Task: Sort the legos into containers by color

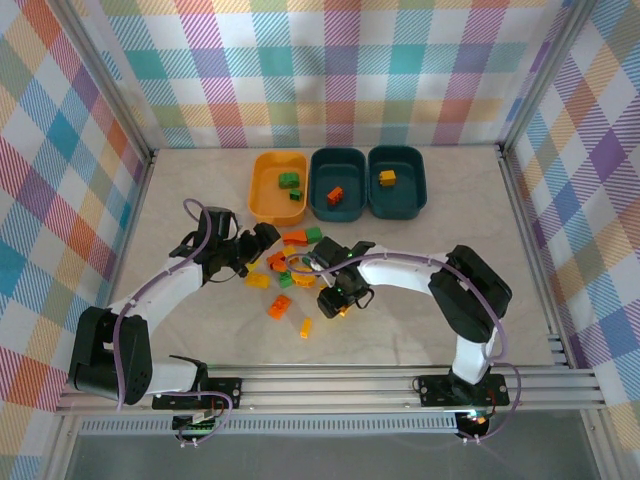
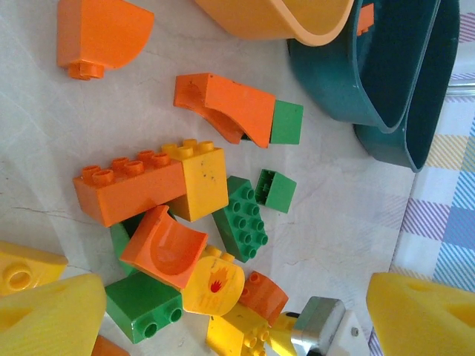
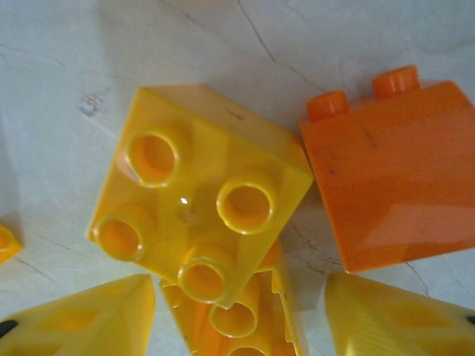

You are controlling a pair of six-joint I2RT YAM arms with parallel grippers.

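While mostly unsorted, heaped just below mid-frame in the top view as a mixed pile of legos [image 1: 285, 268], green, orange and yellow together. Lying lower, apart from the pile: one orange brick [image 1: 279, 307] and one small yellow brick [image 1: 305, 328].

Lined up side by side above the pile, at upper centre: yellow-orange tub [image 1: 262, 200] on the left with green bricks [image 1: 290, 184] inside, middle teal tub [image 1: 350, 208] with an orange piece [image 1: 335, 195], right teal tub [image 1: 408, 200] with a yellow piece [image 1: 387, 178].

Poised at the pile's left edge: left end effector [image 2: 237, 326], fingers [image 2: 52, 315] spread wide at the lower corners of its wrist view, gripping nothing.

Set over the pile's right side: right end effector [image 3: 237, 326], fingers [image 3: 82, 322] apart, straddling a yellow studded block [image 3: 197, 189] that overlaps another yellow piece [image 3: 245, 311]. Bare desk visible between the right-hand finger and that piece, so not clamped. Just right of the block, at the upper right of that view: an orange block [image 3: 393, 178], studs pointing up-frame.

Underneath all: pale marbled desk [image 1: 180, 200], ringed by checked walls [image 1: 60, 150].
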